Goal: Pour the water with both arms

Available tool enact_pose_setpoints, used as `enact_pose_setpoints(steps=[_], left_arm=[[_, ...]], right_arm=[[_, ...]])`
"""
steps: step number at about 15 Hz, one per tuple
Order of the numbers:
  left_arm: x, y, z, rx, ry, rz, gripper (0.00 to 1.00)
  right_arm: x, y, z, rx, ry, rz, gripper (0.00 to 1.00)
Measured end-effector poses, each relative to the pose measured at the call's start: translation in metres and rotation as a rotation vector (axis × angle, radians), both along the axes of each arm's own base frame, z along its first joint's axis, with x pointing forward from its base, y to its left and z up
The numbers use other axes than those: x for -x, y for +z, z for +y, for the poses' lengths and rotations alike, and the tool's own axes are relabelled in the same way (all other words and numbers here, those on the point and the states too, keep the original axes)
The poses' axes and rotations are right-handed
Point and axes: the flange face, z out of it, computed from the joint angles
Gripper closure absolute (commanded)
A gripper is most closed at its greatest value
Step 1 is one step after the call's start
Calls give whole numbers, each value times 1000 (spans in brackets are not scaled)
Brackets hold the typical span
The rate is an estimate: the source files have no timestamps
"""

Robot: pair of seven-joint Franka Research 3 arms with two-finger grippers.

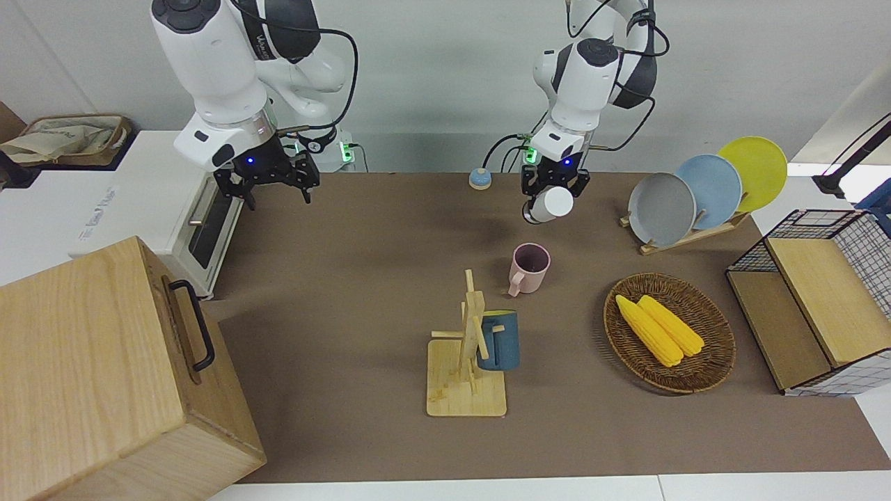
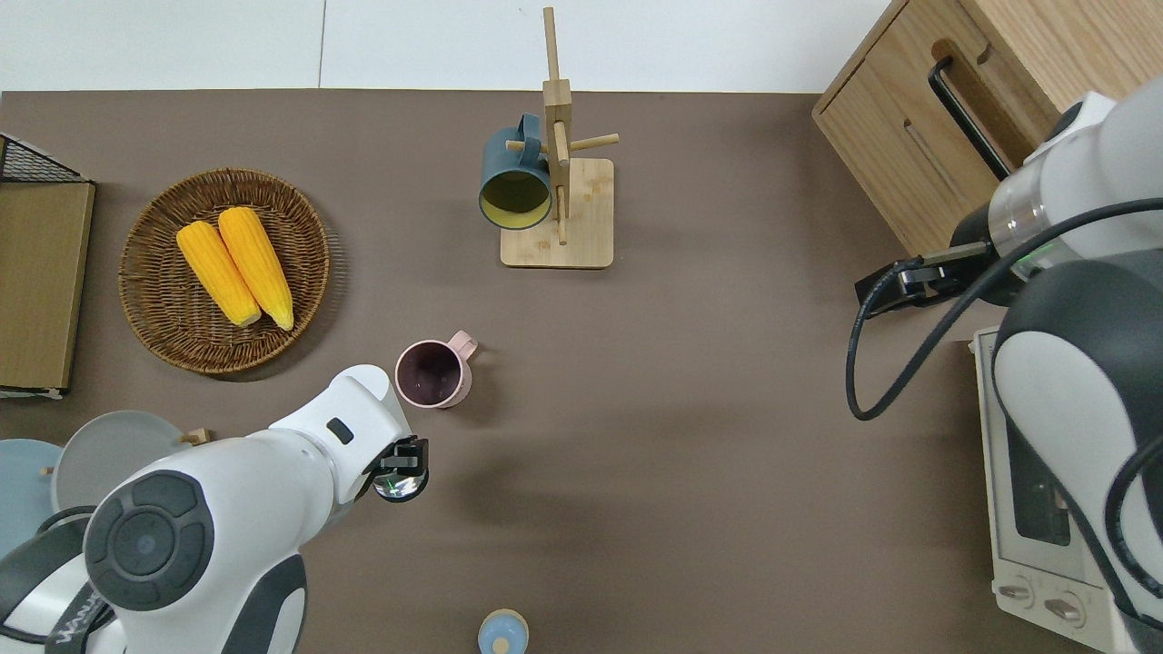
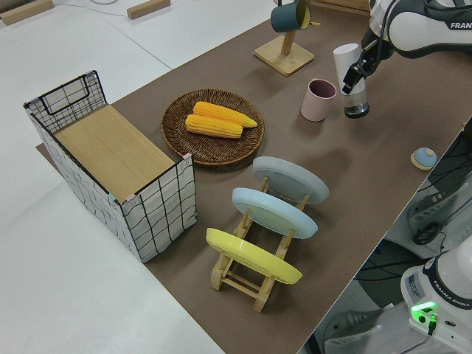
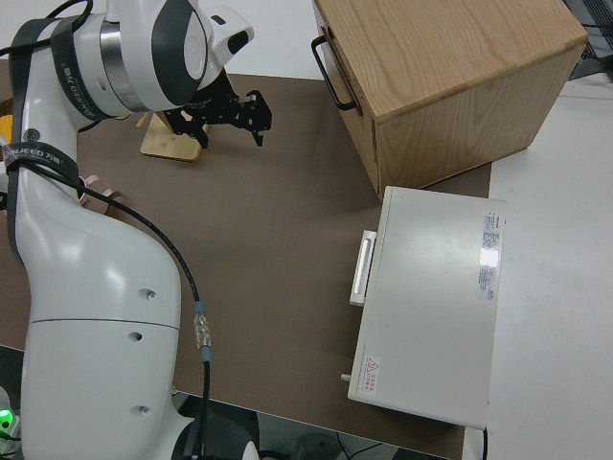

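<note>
Clear bottle with a white cap (image 3: pixel 352 80), smooth cylinder, clamped in the left gripper (image 1: pixel 555 191) and tilted so the cap end points up and away from the robots. Hanging over bare brown mat just nearer the robots than the pink mug (image 1: pixel 528 268). Mug itself matte, round, dark inside, upright, handle pointing diagonally, away from the robots and toward the right arm's side. Looks like a gap between bottle and mug rim, not touching.

Farther from the robots than the mug: pale wooden mug tree (image 2: pixel 560 173) on a flat square base, with a dark teal mug (image 2: pixel 516 178) hung on a peg. Toward the left arm's end from the mug: round woven wicker tray (image 1: pixel 710 369) holding two yellow corn cobs (image 1: pixel 660 328).

Right gripper (image 1: pixel 276 188) parked, fingers spread apart, nothing in them.

Plenty of open mat from the pink mug toward the right arm's end.
</note>
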Motion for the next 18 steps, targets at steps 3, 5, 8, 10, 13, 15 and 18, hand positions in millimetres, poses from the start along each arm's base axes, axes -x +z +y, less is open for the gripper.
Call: enact_pose_setpoints(steps=[3,5,8,10,13,15,18], left_arm=[[-2,-12,-8,-5,-13,13,980],[-2,-19,-11,-9,-19,27,980],[-5,-30,-13,-12,-21,49,980],[-6,-33,-14,-15,-22,61,980],[-5,-34,-14,-27,-24,102,982],[-7,-32,-16,-32,-27,123,980],[-14,-30,-19,-36,-31,153,980]], right_arm=[[3,4,-4,4,-3,1,9],[4,5,-3,5,-2,2,9],[5,5,-2,1,-1,6,9],[5,5,-1,0,1,7,9],[5,5,-1,0,1,7,9],[5,5,-1,0,1,7,9],[5,5,-2,0,0,7,9]])
